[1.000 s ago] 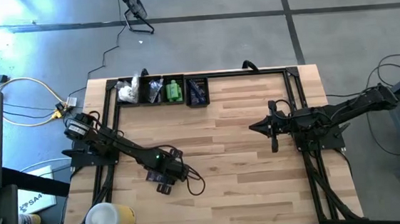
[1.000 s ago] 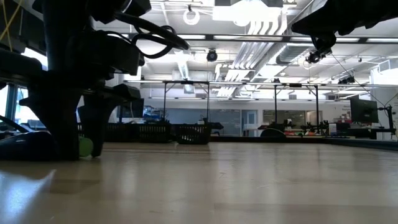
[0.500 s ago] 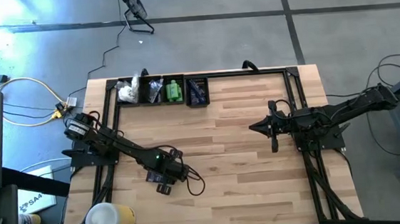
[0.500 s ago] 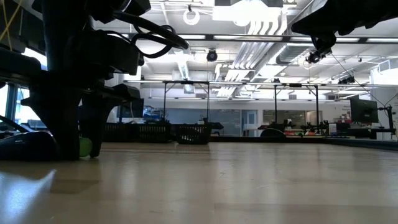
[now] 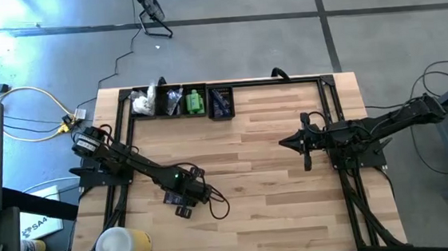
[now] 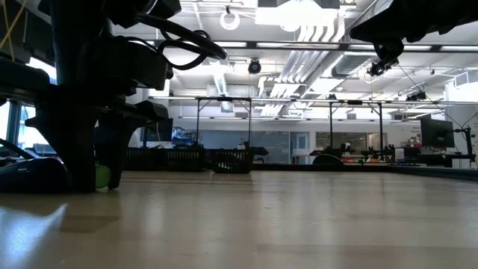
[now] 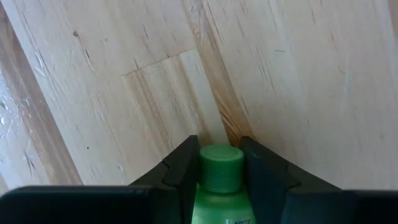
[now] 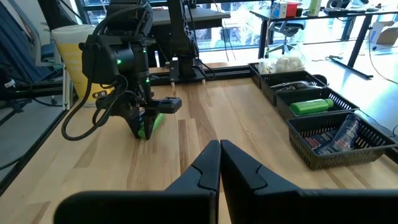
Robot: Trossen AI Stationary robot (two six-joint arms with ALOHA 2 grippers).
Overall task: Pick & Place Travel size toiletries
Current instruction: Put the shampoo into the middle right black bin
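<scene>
1. The green bottle (image 7: 219, 186) sits at the bottom centre of the left wrist view, cap forward, lying low on the wooden table (image 7: 298, 81). In the right wrist view it shows left of centre, tilted under my tool.

2. My left gripper (image 7: 219, 163) has its two dark fingers (image 7: 180, 168) pressed against both sides of the bottle's cap. I judge this a pinch on the bottle, not an empty closure.

3. Handling judgement: a small plastic bottle, light and fairly stiff, with smooth rounded walls that could slip or roll between flat pads. The shoulder below the cap is the sound place to hold, since the cap's rim acts as a stop.

4. Risk: with the grip so near one end, the body may swing downward on lifting. I would lift slowly.

5. Destination, as I judge it: the row of black baskets (image 5: 180, 102) in the upper left of the high view, one already holding another green bottle (image 5: 196, 103).

6. My right gripper (image 8: 219, 163) waits at mid-right of the high view, fingers pressed together, holding nothing.

7. A large white-and-yellow cylinder (image 5: 123, 246) stands at the lower left, apart from the work.
</scene>
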